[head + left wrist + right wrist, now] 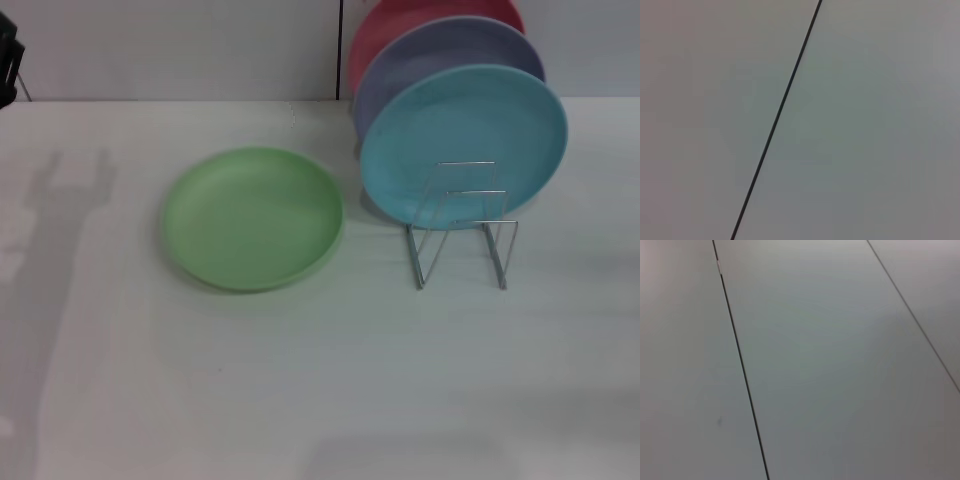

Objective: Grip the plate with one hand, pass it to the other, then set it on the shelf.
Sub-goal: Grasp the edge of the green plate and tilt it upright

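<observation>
The round, shallow, light green matte plate [253,218] with its raised rim is seen lying flat on the plain white table [300,400], a little toward nine o'clock of the scene's middle. At three o'clock of it, just beside, the thin silver wire dish rack [462,228] that serves as the shelf is found, with its front loops unoccupied. A light blue plate [463,143] is held upright in the rack, a purple plate [440,55] is leaned behind it toward twelve o'clock, and a pink-red plate [400,20] is glimpsed behind that. The left hand is released rather than clenched, but the right hand is not shown in any view, so it cannot be told whether it is released or clenched; only blank panelled surfaces crossed by thin dark seams are given by the two wrist views, and a dark piece of equipment [8,60] is cut off at the ten o'clock edge of the head view. The plate is judged to be light, stiff and probably plastic, with a matte face that should slip little. Since it lies flat, the rim is judged the only purchase; the edge nearest the chosen arm would best be pinched, with the opposite rim left free for the receiving hand. The table is seen as smooth and uncluttered, backed by a pale wall with one dark vertical joint [339,50], and a soft shadow is cast across its nine o'clock side.
</observation>
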### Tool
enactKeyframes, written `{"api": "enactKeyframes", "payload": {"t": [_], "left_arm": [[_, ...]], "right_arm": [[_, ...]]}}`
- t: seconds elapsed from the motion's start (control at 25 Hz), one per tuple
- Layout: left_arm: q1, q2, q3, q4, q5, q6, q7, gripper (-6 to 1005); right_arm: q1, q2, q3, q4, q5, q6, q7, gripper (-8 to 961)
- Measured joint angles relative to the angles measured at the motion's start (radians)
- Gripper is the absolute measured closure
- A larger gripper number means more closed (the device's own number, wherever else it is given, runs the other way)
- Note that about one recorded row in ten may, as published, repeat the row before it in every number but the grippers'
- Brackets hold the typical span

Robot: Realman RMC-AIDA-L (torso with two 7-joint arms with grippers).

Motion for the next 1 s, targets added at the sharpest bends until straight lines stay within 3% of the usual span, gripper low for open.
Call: {"api": "enactKeyframes", "payload": {"t": [0.76, 1.0], "left_arm": [[0.019, -0.002, 0.067, 0.001, 0.005, 0.069, -0.007, 302], [0.030, 0.005, 0.069, -0.018, 0.079, 0.060, -0.006, 302]], "right_arm": [[0.005, -0.003, 0.020, 0.008, 0.004, -0.009, 0.000, 327], [-0.005, -0.003, 0.022, 0.005, 0.004, -0.009, -0.001, 327]]}}
